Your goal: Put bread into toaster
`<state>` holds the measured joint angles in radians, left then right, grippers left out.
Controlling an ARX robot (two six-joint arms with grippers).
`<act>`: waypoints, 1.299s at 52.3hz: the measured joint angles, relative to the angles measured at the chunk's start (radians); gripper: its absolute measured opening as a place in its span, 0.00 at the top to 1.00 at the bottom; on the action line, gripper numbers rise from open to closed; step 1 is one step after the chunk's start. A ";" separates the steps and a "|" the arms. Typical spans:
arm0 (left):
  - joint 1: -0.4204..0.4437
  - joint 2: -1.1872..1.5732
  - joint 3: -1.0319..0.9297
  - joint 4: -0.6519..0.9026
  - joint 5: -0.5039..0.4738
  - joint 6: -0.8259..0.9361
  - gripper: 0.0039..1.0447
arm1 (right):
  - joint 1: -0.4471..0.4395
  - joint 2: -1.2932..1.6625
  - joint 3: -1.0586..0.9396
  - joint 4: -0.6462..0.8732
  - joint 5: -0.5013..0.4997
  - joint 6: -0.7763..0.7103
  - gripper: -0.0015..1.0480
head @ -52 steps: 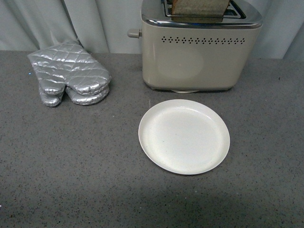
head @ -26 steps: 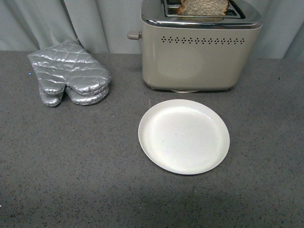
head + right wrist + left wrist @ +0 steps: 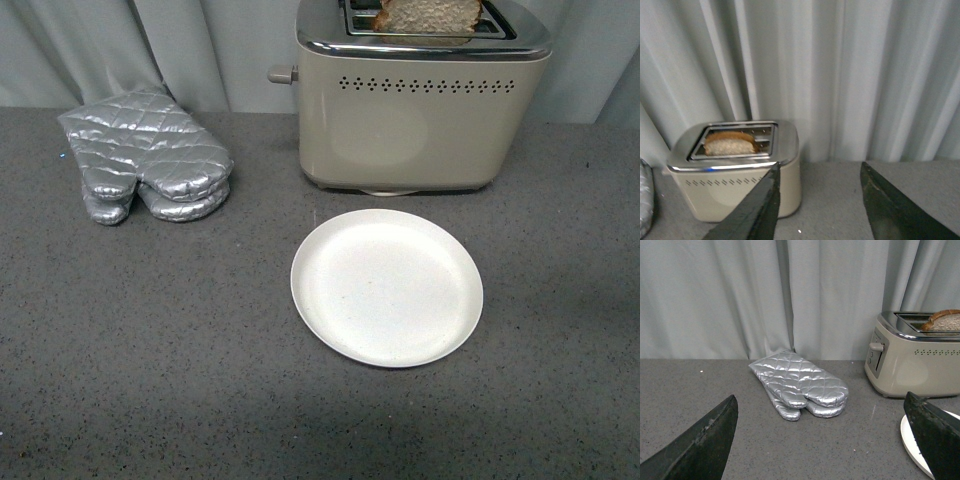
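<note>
The bread (image 3: 428, 15) stands upright in a slot of the cream toaster (image 3: 420, 120), its rounded top poking above the chrome rim. The left wrist view shows the bread (image 3: 942, 320) and toaster (image 3: 912, 365) off to one side of my open left gripper (image 3: 820, 405), which hovers over the counter holding nothing. In the right wrist view my right gripper (image 3: 820, 165) is open and empty, beside and above the toaster (image 3: 735, 190), clear of the bread (image 3: 730, 144). Neither gripper shows in the front view.
An empty white plate (image 3: 300, 275) lies in front of the toaster, and its edge (image 3: 912, 445) shows by my left finger. A pair of silver oven mitts (image 3: 150, 155) (image 3: 800, 382) lies at the back left. Grey curtains hang behind the counter.
A second ago the bread in the slot looked dark and shadowed; from half a second ago it shows bright. Nothing else in the front view has moved.
</note>
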<state>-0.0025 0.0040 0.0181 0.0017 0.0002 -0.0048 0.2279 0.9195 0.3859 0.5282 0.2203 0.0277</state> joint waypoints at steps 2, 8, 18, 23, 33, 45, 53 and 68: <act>0.000 0.000 0.000 0.000 0.000 0.000 0.06 | -0.012 -0.014 -0.025 0.004 -0.011 -0.006 0.64; 0.000 0.000 0.000 0.000 0.000 0.000 0.06 | -0.047 -0.069 -0.092 0.016 -0.041 -0.015 0.81; 0.000 0.000 0.000 0.000 0.000 0.000 0.06 | -0.099 -0.172 -0.191 0.017 -0.097 -0.024 0.99; 0.000 0.000 0.000 0.000 0.000 0.000 0.06 | -0.117 -0.212 -0.222 0.009 -0.111 -0.024 0.99; 0.000 0.000 0.000 0.000 0.000 0.000 0.06 | -0.212 -0.312 -0.282 -0.032 -0.214 -0.025 0.99; 0.000 0.000 0.000 0.000 0.000 0.000 0.06 | -0.226 -0.442 -0.330 -0.111 -0.218 -0.025 0.99; 0.000 0.000 0.000 0.000 0.000 0.000 0.06 | -0.226 -0.517 -0.351 -0.164 -0.219 -0.025 0.99; 0.000 0.000 0.000 0.000 0.000 0.000 0.06 | -0.226 -0.647 -0.381 -0.251 -0.219 -0.025 0.99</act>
<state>-0.0025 0.0040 0.0181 0.0013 -0.0002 -0.0048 0.0017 0.2726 0.0044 0.2771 0.0017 0.0029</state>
